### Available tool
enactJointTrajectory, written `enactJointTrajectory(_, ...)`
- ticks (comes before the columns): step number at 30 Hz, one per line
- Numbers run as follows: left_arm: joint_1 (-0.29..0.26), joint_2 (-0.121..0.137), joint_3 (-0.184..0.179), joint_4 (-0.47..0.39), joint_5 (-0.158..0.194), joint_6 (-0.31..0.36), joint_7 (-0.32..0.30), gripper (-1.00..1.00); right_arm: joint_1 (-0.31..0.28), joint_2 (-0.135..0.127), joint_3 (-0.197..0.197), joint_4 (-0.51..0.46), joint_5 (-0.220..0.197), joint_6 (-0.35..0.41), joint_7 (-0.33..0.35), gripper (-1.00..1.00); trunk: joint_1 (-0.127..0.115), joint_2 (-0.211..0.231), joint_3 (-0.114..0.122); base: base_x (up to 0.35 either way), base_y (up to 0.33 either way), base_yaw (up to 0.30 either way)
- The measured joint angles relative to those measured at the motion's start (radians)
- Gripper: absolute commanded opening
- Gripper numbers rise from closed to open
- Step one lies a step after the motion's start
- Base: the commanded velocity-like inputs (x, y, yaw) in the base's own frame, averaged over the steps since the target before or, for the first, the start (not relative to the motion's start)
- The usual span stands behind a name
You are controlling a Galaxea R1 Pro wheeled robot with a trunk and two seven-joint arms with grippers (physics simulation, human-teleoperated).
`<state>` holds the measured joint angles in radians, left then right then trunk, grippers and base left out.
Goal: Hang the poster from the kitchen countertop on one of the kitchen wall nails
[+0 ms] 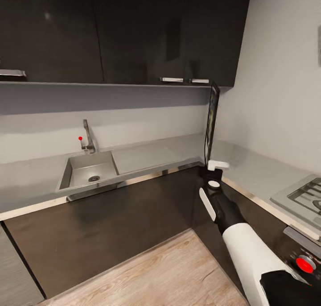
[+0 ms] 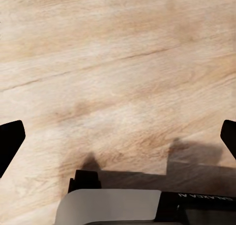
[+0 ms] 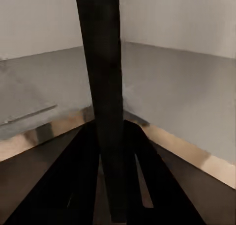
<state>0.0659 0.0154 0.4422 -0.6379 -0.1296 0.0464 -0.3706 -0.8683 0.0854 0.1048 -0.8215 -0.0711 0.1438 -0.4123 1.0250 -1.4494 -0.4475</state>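
I see the poster (image 1: 211, 121) edge-on, a thin dark upright slab lifted above the corner of the grey kitchen countertop (image 1: 147, 156). My right gripper (image 1: 213, 164) is shut on its lower edge. In the right wrist view the poster (image 3: 103, 87) rises as a dark bar from between the fingers (image 3: 73, 185). The left gripper (image 2: 118, 136) is open over the pale wood floor (image 2: 118, 63), its dark fingertips (image 2: 10, 139) far apart. No wall nail can be made out on the light-grey wall (image 1: 276, 83).
A sink basin (image 1: 89, 170) with a chrome tap (image 1: 88, 136) is set into the countertop at the left. Black upper cabinets (image 1: 125, 29) hang above. A hob (image 1: 303, 199) lies at the right, and dark lower cabinets (image 1: 111, 225) stand in front.
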Motion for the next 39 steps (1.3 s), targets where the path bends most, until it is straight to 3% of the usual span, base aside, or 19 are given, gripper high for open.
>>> enactJointTrajectory(4,0.0,0.008,0.0,-0.001,0.001,-0.001,0.0,1.0,0.068,-0.004,0.02,-0.172,0.0,0.091,0.109,-1.0,0.0,0.0,0.0,-0.006,0.0,0.0)
enactJointTrajectory(5,0.0,0.01,0.0,-0.001,0.001,-0.001,-0.001,1.0,0.107,-0.006,0.025,-0.263,0.0,0.132,0.185,-1.0,0.0,0.0,0.0,-0.002,0.0,0.0)
enactJointTrajectory(13,0.0,0.014,0.0,-0.004,0.002,-0.003,-0.005,1.0,0.266,-0.016,0.031,-0.492,0.003,0.211,0.392,-1.0,0.0,0.0,0.0,0.0,0.0,0.0)
enactJointTrajectory(14,0.0,0.017,0.0,-0.004,0.003,-0.003,-0.009,1.0,0.283,-0.021,0.031,-0.509,0.004,0.212,0.419,-1.0,0.0,0.0,0.0,0.0,0.0,0.0)
enactJointTrajectory(16,0.0,0.031,-0.003,-0.006,0.003,-0.003,-0.04,1.0,0.345,-0.052,0.03,-0.562,0.005,0.213,0.542,-1.0,0.0,0.0,0.0,0.0,0.0,0.0)
enactJointTrajectory(19,0.0,0.043,-0.003,-0.007,0.003,-0.003,-0.087,1.0,0.393,-0.077,0.028,-0.598,0.005,0.212,0.636,-1.0,0.0,0.0,0.0,0.0,0.0,0.0)
enactJointTrajectory(21,0.0,0.061,-0.004,-0.008,0.003,-0.004,-0.156,1.0,0.455,-0.095,0.021,-0.64,0.005,0.209,0.771,-1.0,0.0,0.0,0.0,0.0,0.0,0.0)
enactJointTrajectory(22,0.0,0.064,-0.004,-0.008,0.002,-0.004,-0.169,1.0,0.47,-0.099,0.016,-0.647,0.006,0.207,0.81,-1.0,0.0,0.0,0.0,0.0,0.0,0.0)
enactJointTrajectory(23,0.0,0.071,-0.004,-0.008,0.003,-0.008,-0.195,1.0,0.503,-0.11,-0.012,-0.66,0.007,0.204,0.922,-1.0,0.0,0.0,0.0,0.0,0.0,0.0)
enactJointTrajectory(25,0.0,0.073,-0.004,-0.008,0.003,-0.019,-0.205,1.0,0.524,-0.117,-0.042,-0.664,0.008,0.202,1.005,-1.0,0.0,0.0,0.0,0.0,0.0,0.0)
enactJointTrajectory(28,0.0,0.077,-0.003,-0.007,0.004,-0.068,-0.221,1.0,0.561,-0.136,-0.138,-0.668,0.008,0.138,1.275,-1.0,0.0,0.0,0.0,0.0,0.0,0.0)
enactJointTrajectory(29,0.0,0.077,-0.002,-0.007,0.004,-0.075,-0.223,1.0,0.565,-0.139,-0.16,-0.667,0.011,0.123,1.321,-1.0,0.0,0.0,0.0,0.0,0.0,0.0)
enactJointTrajectory(33,0.0,0.077,-0.002,-0.007,0.004,-0.084,-0.227,1.0,0.571,-0.141,-0.193,-0.666,0.013,0.103,1.383,-1.0,0.0,0.0,0.0,0.0,0.0,0.0)
enactJointTrajectory(39,0.0,0.077,-0.001,-0.008,0.004,-0.086,-0.227,1.0,0.573,-0.142,-0.201,-0.665,0.014,0.098,1.397,-1.0,0.0,0.0,0.0,-0.133,0.0,0.0)
